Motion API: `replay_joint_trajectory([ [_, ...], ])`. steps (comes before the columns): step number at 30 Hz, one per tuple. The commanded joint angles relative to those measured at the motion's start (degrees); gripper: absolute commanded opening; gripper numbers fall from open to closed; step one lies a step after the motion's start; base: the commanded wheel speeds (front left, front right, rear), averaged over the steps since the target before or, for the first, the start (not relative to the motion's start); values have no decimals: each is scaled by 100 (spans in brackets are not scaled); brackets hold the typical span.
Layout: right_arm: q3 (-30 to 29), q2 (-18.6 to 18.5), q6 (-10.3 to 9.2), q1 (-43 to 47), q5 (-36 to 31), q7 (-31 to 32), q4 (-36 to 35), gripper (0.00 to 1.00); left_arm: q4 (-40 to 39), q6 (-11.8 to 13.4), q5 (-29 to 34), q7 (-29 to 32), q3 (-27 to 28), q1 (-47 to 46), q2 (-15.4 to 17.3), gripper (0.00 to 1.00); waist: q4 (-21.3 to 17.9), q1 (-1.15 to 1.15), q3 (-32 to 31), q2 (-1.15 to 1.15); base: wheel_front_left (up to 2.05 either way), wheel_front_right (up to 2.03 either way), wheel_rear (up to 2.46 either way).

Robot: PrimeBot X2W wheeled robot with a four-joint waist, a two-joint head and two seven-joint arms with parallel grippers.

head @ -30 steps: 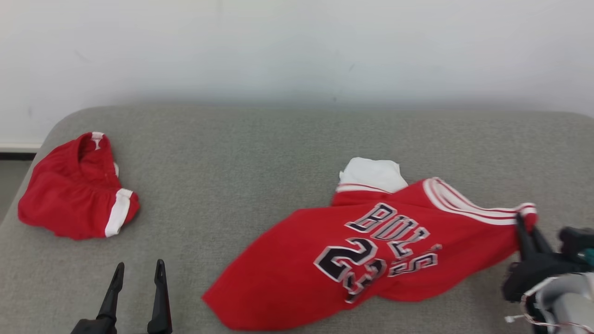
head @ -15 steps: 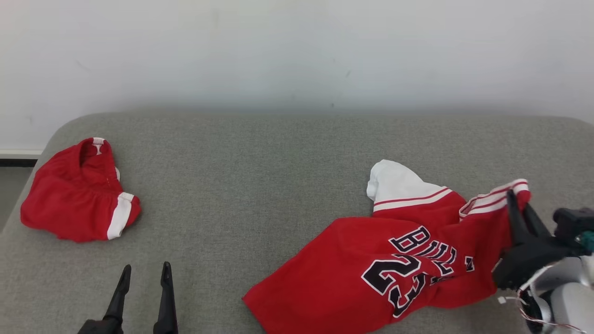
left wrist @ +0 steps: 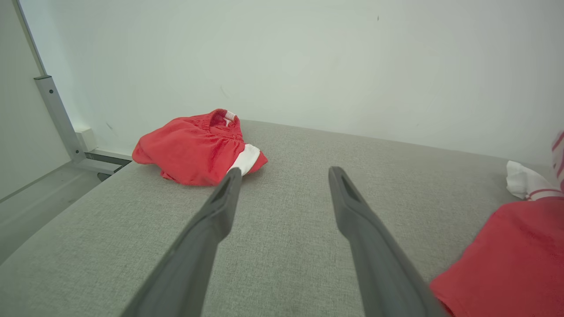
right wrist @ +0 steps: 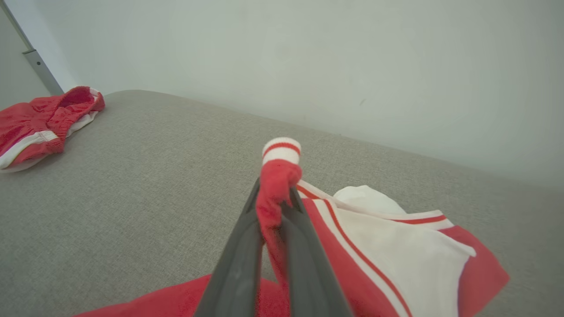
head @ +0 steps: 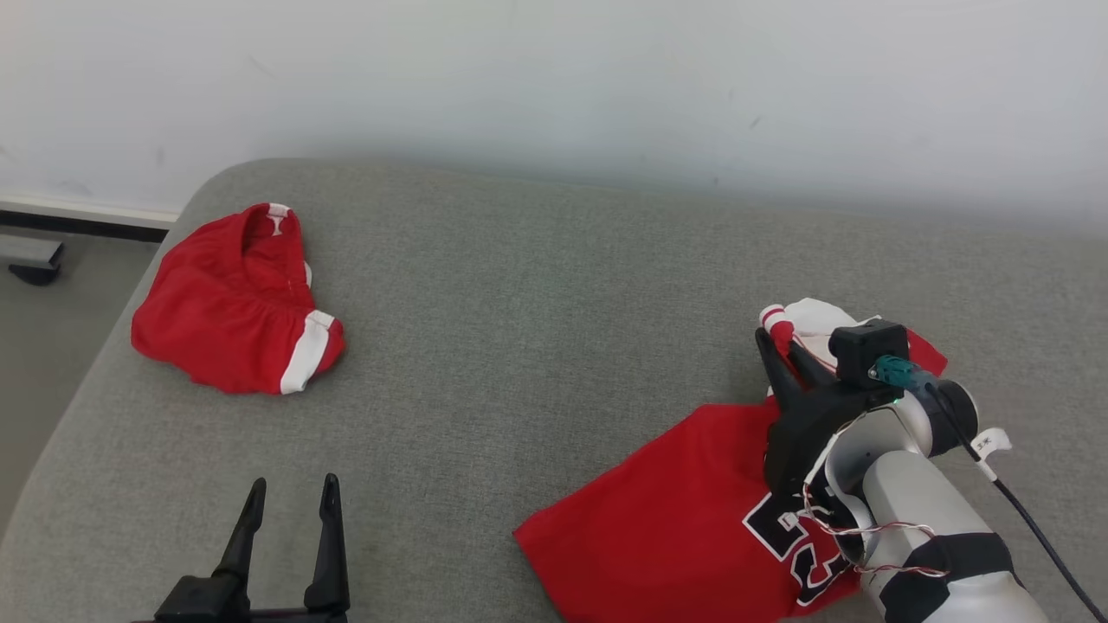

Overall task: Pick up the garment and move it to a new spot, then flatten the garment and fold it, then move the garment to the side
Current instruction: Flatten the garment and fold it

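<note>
**Head view**
- Item: jersey (head: 675, 536), red with dark numerals. It lies crumpled on the right part of the grey pad (head: 537, 285).
- Right fingers (head: 773, 368): pressed shut on a bunched striped edge (head: 773, 316) at the jersey's far end. The pinch looks slightly raised off the pad.
- Left fingers (head: 245, 528): spread wide and holding nothing, low at the near left over bare pad.
- Long axis: runs from the pinch toward the robot and leftward, ending at the near hem corner.
- Other stock: red shorts (head: 225, 303), far left, well apart from the jersey.

**Left wrist view**
- Fingers: wide apart, with only pad between them.
- Jersey bearing: off to their right, at this view's right edge, apart from both tips.
- Shorts bearing: ahead, beyond the left-hand tip, no contact.

**Right wrist view**
- Fingers: clamped on red cloth, with the striped edge poking out past the tips.
- Rest of jersey: falls below and to the right of the tips, with its white inner face turned up.

**Assessment**
- Nearer arm: the right, which already holds the garment.
- Coming move: probably setting down and spreading. The free hem corner points toward the left arm, which would have to reach rightward for it.
</note>
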Motion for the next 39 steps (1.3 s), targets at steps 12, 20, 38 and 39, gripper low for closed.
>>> replay_joint_trajectory([
  [12,366,-93,-15,-366,554,-1086,791,100,69,-22,-5,-19,163,97,-9,100,-204,0,-134,0,0,0,0],
  [20,232,-531,-15,221,730,-1327,-110,100,-18,3,69,-19,230,234,-9,100,-637,0,-321,0,0,0,0],
  [38,-1470,96,-15,2980,-90,-1162,-2888,100,-138,29,165,-19,258,409,-9,100,-1081,0,-395,0,0,0,0],
  [39,-1484,138,-15,3056,-109,-1120,-2977,100,-125,19,173,-19,246,418,-9,100,-1094,0,-393,0,0,0,0],
])
